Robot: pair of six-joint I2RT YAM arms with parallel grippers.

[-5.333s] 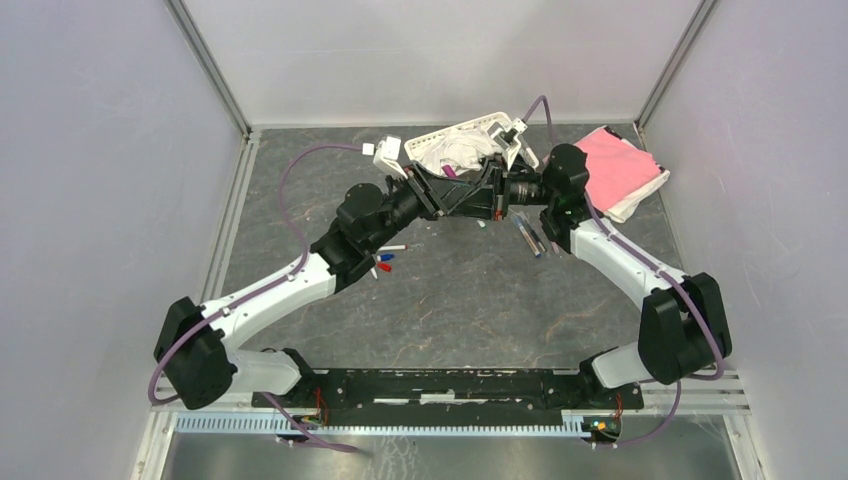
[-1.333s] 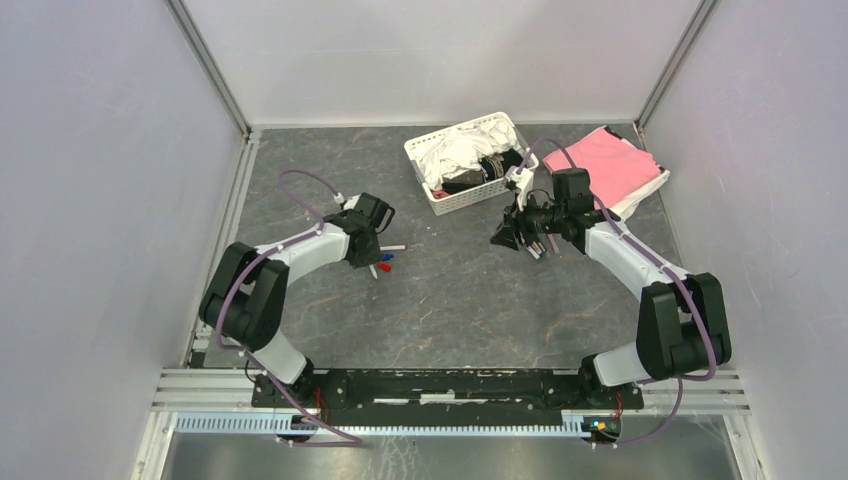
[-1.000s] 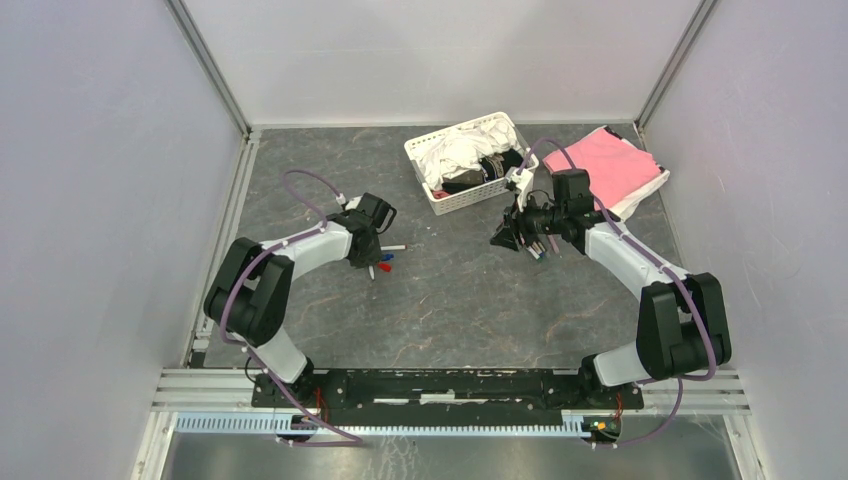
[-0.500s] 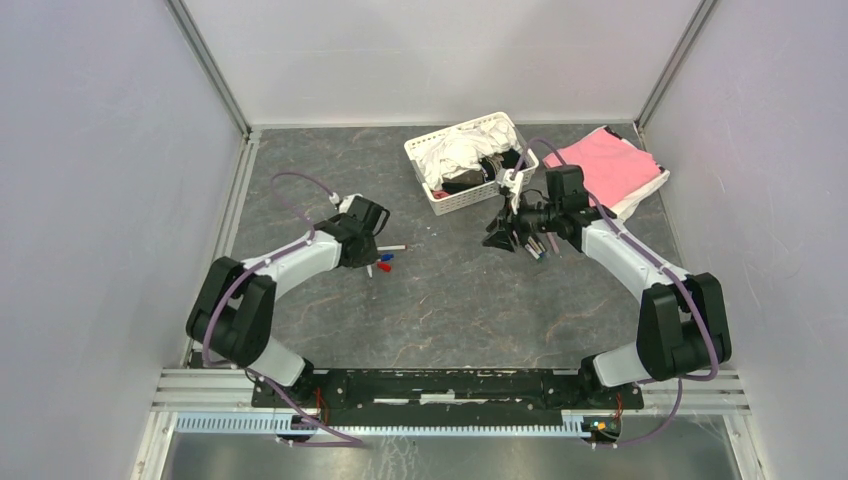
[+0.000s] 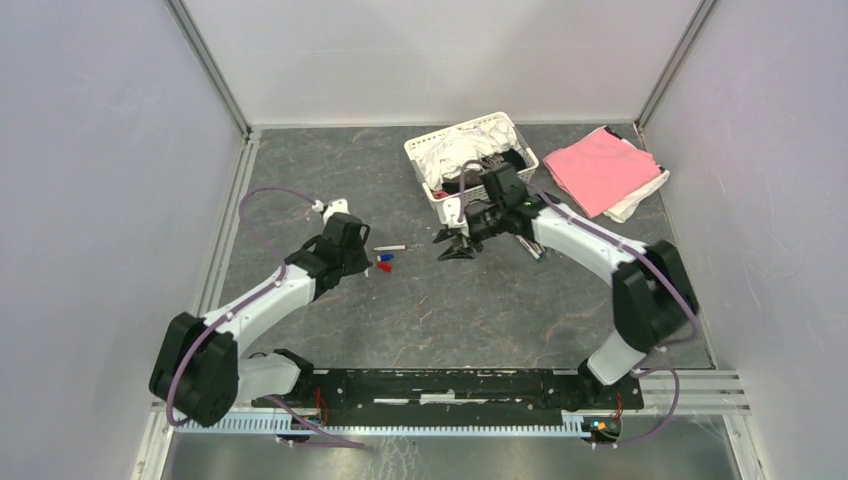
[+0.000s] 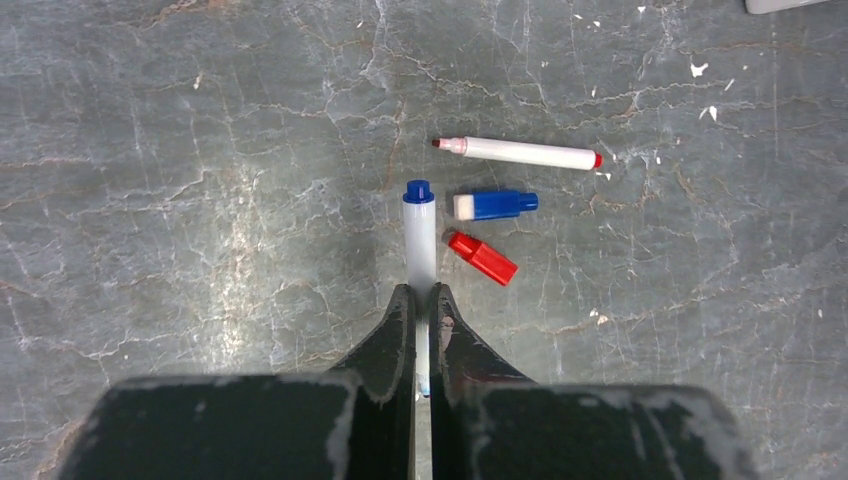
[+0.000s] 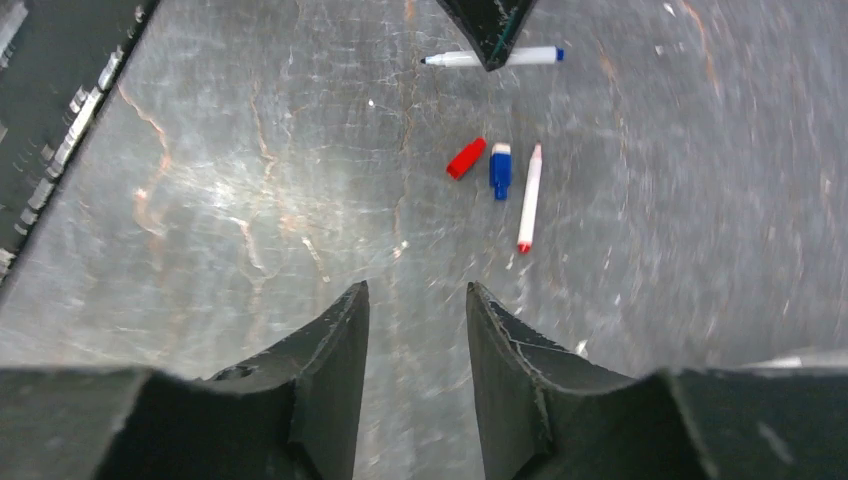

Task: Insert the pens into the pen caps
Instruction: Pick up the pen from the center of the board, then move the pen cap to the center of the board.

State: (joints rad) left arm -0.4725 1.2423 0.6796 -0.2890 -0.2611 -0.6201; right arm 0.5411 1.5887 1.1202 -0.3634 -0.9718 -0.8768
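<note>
While our left gripper point(image 6: 421, 297) clamps the blue-ended pen point(image 6: 420, 235), right gripper point(image 7: 416, 300) gapes empty.
Red cap point(image 6: 482, 257) beside blue cap point(image 6: 495, 204): we may mis-pick.

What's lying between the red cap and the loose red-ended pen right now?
The blue cap lies between the red cap and the red-ended pen. The left wrist view shows it most clearly.
</note>
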